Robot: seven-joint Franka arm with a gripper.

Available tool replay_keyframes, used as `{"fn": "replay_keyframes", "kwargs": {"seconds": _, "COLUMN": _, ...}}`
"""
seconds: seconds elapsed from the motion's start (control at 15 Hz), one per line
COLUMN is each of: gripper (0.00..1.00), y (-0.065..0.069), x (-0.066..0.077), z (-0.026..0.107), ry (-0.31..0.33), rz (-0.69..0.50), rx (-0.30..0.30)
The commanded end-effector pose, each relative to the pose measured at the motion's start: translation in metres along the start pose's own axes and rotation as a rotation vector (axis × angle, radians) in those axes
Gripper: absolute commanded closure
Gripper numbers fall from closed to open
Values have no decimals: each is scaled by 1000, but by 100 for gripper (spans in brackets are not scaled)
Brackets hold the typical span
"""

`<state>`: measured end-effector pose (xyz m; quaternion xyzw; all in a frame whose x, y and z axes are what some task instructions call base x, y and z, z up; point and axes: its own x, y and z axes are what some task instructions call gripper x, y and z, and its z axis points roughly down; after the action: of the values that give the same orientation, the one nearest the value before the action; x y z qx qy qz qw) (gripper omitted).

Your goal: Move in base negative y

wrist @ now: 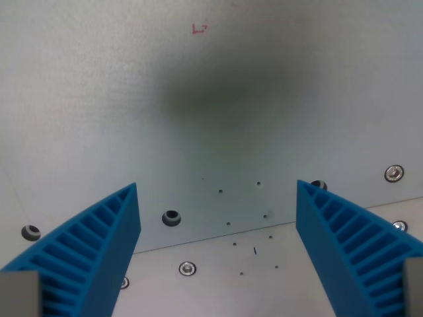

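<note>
Blue ribbed plastic fingers (99, 247) of the gripper (218, 218) spread wide, nothing pinched between, hanging above a pale grey metal plate (99, 112). No object to fetch: task concerns only the arm's own travel along base negative y, and which way that runs across the wrist view cannot be told. Below, a plate seam (211, 238) crossing between the fingers, dark bolt hole (171, 217), silver screw heads (188, 268), small red mark (199, 28) far off. Surrounding surface apparently free of obstacles.
</note>
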<state>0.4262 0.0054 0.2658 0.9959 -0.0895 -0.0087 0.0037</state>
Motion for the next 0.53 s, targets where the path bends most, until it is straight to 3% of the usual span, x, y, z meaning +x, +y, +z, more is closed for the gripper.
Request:
{"fn": "replay_keyframes", "kwargs": {"seconds": 0.07, "gripper": 0, "y": 5, "x": 2, "z": -3, "ry": 6, "rz": 1, "rx": 1}}
{"fn": "replay_keyframes", "kwargs": {"seconds": 0.53, "gripper": 0, "y": 40, "x": 15, "z": -2, "ry": 6, "rz": 1, "rx": 1}}
